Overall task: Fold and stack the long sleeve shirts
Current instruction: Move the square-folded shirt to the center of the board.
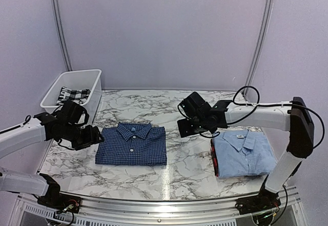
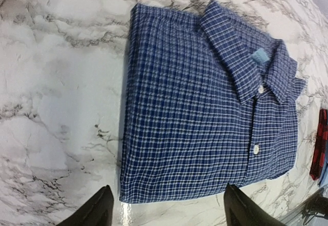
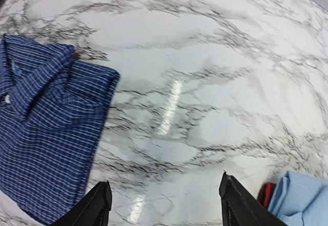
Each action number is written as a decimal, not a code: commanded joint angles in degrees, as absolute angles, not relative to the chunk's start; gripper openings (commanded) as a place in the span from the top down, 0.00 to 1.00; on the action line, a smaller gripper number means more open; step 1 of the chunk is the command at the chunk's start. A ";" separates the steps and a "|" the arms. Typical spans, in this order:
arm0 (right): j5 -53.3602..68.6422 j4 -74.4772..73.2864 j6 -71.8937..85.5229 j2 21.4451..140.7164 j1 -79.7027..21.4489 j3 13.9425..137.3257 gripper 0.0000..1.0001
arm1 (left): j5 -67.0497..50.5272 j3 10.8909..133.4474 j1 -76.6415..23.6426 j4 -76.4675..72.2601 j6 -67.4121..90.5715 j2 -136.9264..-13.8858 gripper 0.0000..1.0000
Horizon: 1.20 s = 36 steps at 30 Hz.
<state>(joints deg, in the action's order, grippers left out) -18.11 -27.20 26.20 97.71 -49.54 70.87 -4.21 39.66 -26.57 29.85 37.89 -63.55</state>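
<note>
Okay, left gripper is wide, empty, dark shirt folded just ahead. I see right gripper wide too, light shirt off to its right.

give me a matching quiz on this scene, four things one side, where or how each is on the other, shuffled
1 dark blue check shirt
2 light blue shirt
3 white bin
4 left hand

a far left, checked cloth inside
b folded, in the middle
c folded, right side, on something red
d open, beside the dark blue check shirt

Pairs: 1-b, 2-c, 3-a, 4-d
</note>
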 commanded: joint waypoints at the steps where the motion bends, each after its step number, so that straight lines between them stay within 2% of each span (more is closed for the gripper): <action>1: -25.86 -35.41 29.92 93.66 -48.27 67.15 0.32 | -4.53 44.89 -27.27 32.83 34.75 -63.68 0.19; 9: -34.19 -45.50 35.39 91.64 -47.81 65.87 0.32 | -5.36 50.55 -28.96 31.84 32.57 -69.19 0.02; 18: -37.38 -51.06 41.04 93.95 -48.65 64.92 0.24 | -7.40 54.08 -29.27 29.68 31.15 -73.61 0.01; 25: -40.01 -50.53 44.27 101.11 -48.82 63.10 0.21 | -8.52 53.90 -29.27 28.26 30.25 -75.00 0.01; 31: -44.70 -54.14 47.66 108.52 -48.73 64.31 0.25 | -8.53 52.87 -29.27 27.23 30.23 -75.01 0.01; 36: -45.76 -54.46 48.75 110.96 -48.81 64.27 0.37 | -8.70 52.12 -29.27 26.78 30.34 -74.86 0.01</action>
